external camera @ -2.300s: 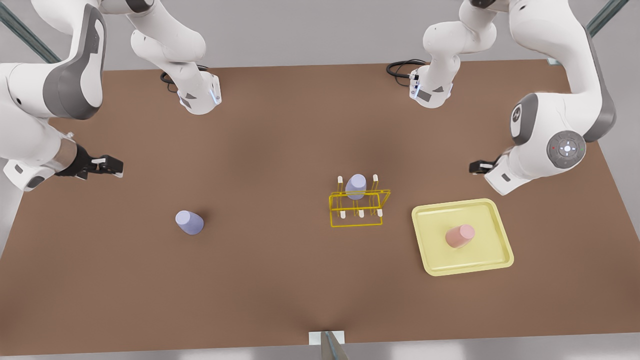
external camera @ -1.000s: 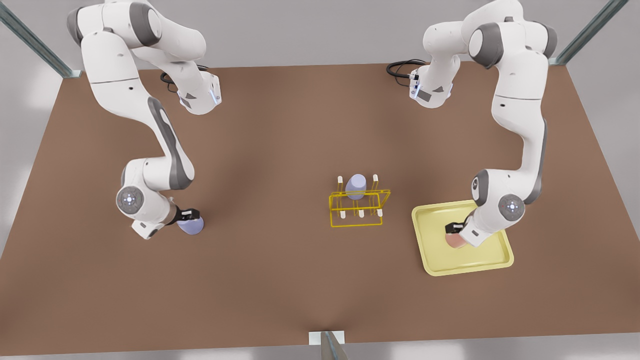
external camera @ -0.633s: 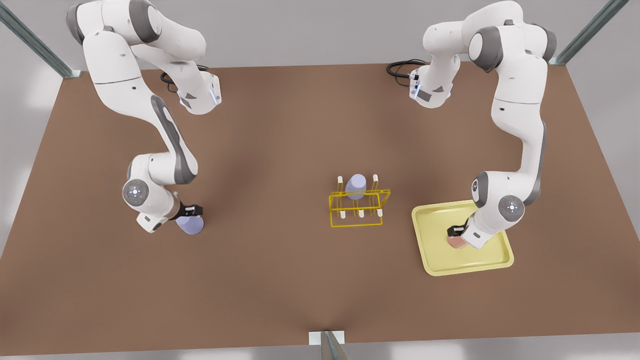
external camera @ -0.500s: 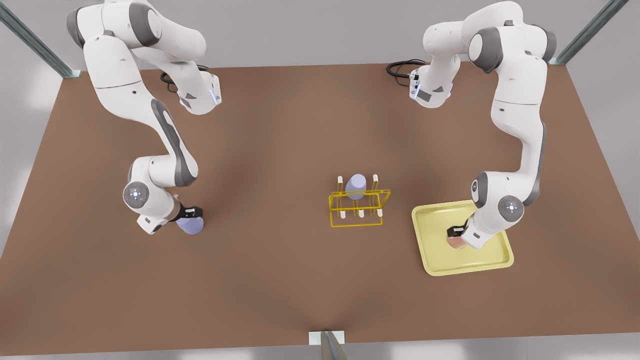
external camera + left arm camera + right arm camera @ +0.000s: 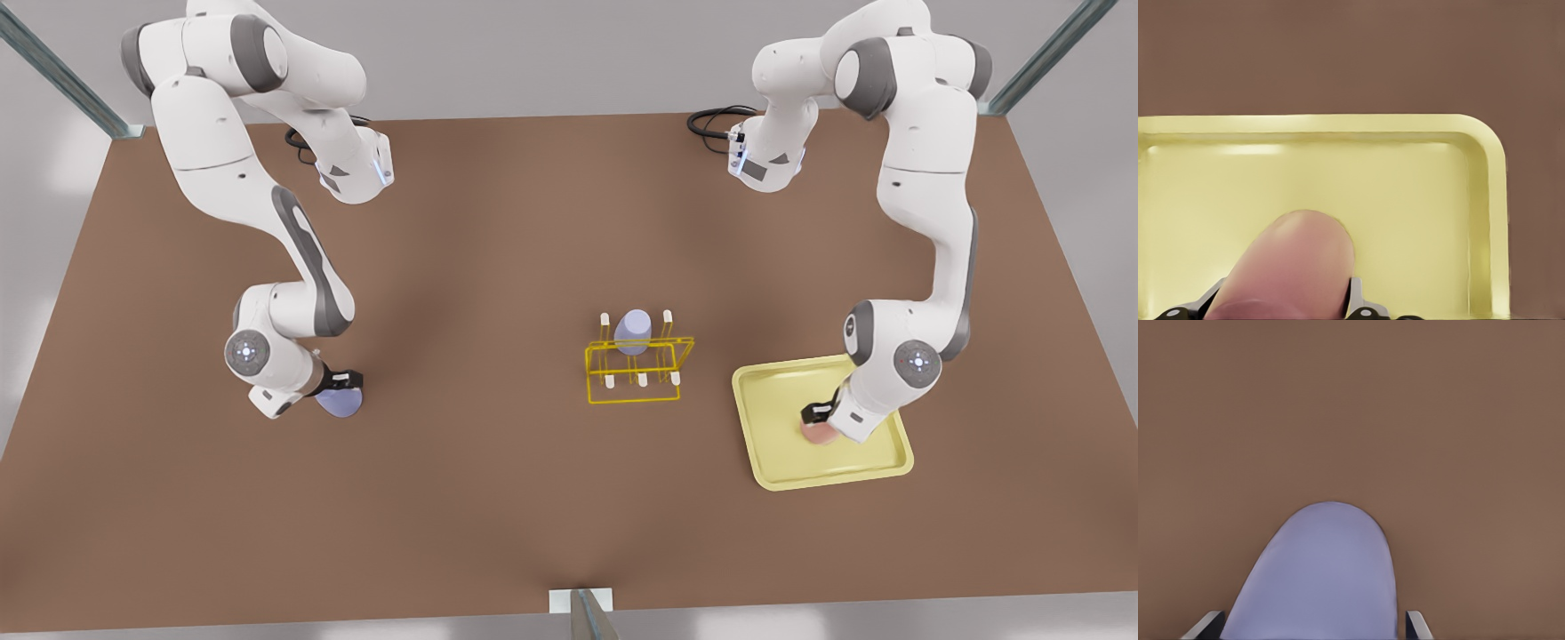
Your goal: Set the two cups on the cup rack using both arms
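Now I am seeing the right gripper (image 5: pixel 342 384), on the front view's left, straddling the lavender cup (image 5: pixel 338 403) on the bare table (image 5: pixel 498 498), fingers (image 5: pixel 1205 625) flanking it, though I cannot tell if they are pinching. Mid-table, the cup rack (image 5: pixel 636 366) is holding a look-alike lavender tumbler (image 5: pixel 633 330). Far right, the left gripper (image 5: pixel 816 416) is likewise bracketing the pink cup (image 5: pixel 1288 263) standing in the pale-yellow tray (image 5: pixel 782 471); both cups lie nearer their own arm.

— Classification of premises?
— A simulated robot test cell. Two white jointed arms (image 5: pixel 293 258) are mounted at the far edge of a bare brown counter (image 5: pixel 498 498).
— Supporting evidence?
— Plain grey surround, metal frame struts (image 5: pixel 53 71) at the corners, black cabling (image 5: pixel 711 120) at one arm's base.
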